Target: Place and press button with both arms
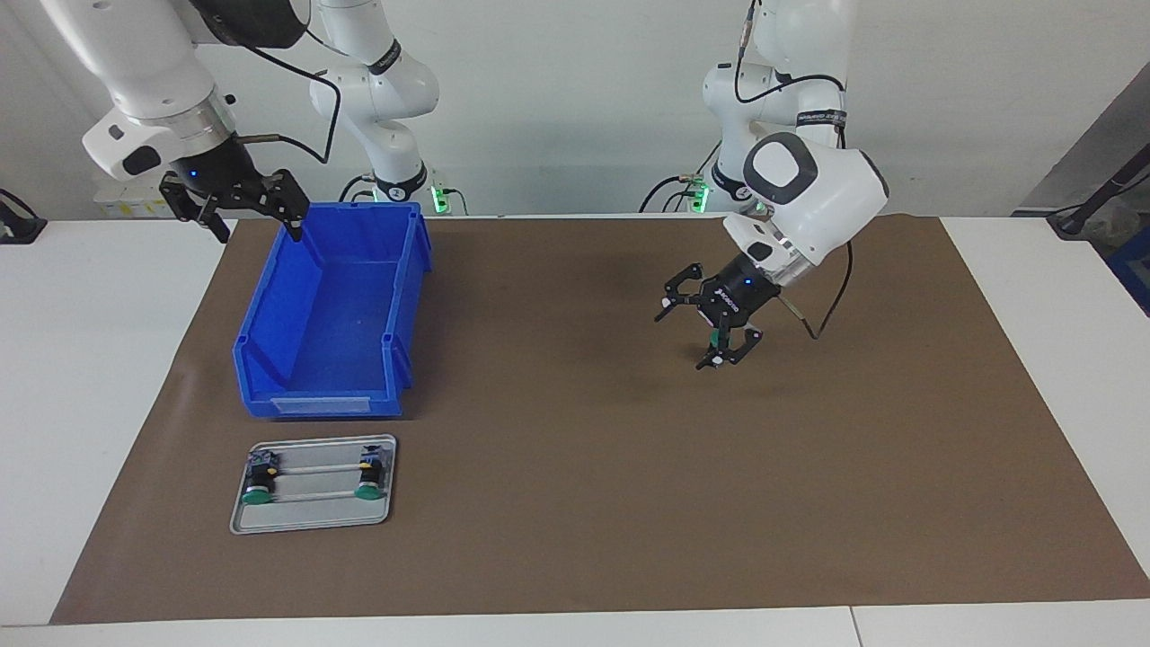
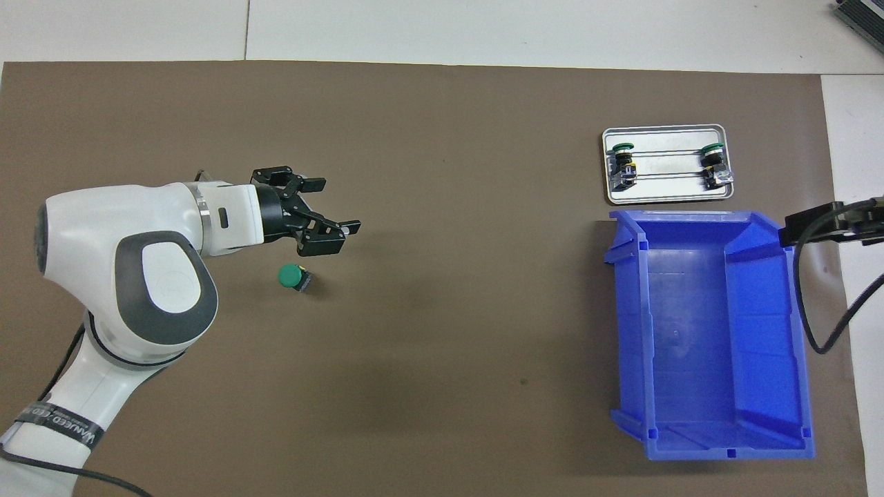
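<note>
Left gripper open over the mat beside a loose button; right arm waits at the bin.

Nearest my robots, I see the right gripper (image 1: pixel 238 205) with jaws apart and empty, over the corner of the glossy blue plastic bin (image 2: pixel 697 331). The left gripper (image 2: pixel 314 217), fingers spread wide and holding nothing, hangs well above the matte brown mat (image 2: pixel 449 331). The button (image 2: pixel 294 277), round green cap on a short black body, lies on the mat just beside it. Farthest, a flat silver tray (image 2: pixel 666 195) carries two more green-capped switches.
</note>
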You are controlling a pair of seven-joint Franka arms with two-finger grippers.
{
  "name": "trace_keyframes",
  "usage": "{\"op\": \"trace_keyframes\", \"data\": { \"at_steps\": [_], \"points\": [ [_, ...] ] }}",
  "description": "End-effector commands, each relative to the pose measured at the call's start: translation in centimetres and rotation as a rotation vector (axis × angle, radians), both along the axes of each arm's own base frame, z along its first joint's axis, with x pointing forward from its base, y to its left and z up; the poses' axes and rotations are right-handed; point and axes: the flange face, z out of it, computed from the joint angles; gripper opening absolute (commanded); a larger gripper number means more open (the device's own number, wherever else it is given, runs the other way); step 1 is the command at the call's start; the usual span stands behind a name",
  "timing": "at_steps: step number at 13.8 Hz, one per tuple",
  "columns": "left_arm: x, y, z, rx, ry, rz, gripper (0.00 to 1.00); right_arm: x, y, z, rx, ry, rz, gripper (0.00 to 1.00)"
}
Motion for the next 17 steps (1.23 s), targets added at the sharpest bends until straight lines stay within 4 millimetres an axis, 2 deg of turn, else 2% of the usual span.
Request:
{"op": "trace_keyframes", "data": {
  "at_steps": [1, 3, 5, 8, 9, 10, 13, 16, 17],
  "points": [
    [-0.9, -1.4, 1.3, 0.002, 0.086, 0.038, 1.0, -0.1, 0.0, 0.0, -0.001, 0.01, 0.004, 1.0],
    [-1.8, -1.9, 2.9, 0.051, 0.158, 0.03, 1.0, -0.1, 0.1, 0.0, -0.001, 0.01, 0.005, 1.0],
    [-2.7, -2.0, 5.6, 0.147, 0.217, 0.034, 1.0, -0.1, 0.1, 0.1, -0.001, 0.009, 0.005, 1.0],
    [-4.2, -0.5, 9.0, 0.236, 0.307, 0.068, 1.0, -0.1, 0.0, 0.0, -0.001, 0.01, 0.004, 1.0],
    [-4.7, 1.1, 9.9, 0.271, 0.349, 0.106, 1.0, -0.1, 0.1, 0.0, -0.001, 0.01, 0.005, 1.0],
    [-4.9, 2.6, 10.5, 0.325, 0.376, 0.145, 1.0, -0.1, 0.0, 0.0, -0.001, 0.01, 0.004, 1.0],
    [-5.7, 4.8, 11.9, 0.572, 0.416, 0.306, 1.0, -0.1, 0.0, 0.0, -0.001, 0.01, 0.004, 1.0],
    [-6.6, 5.4, 12.0, 0.603, 0.519, 0.592, 1.0, -0.1, 0.0, 0.0, -0.001, 0.01, 0.004, 1.0],
    [-6.8, 5.3, 11.9, 0.599, 0.535, 0.633, 1.0, -0.1, 0.0, 0.0, -0.001, 0.01, 0.004, 1.0]
  ]
}}
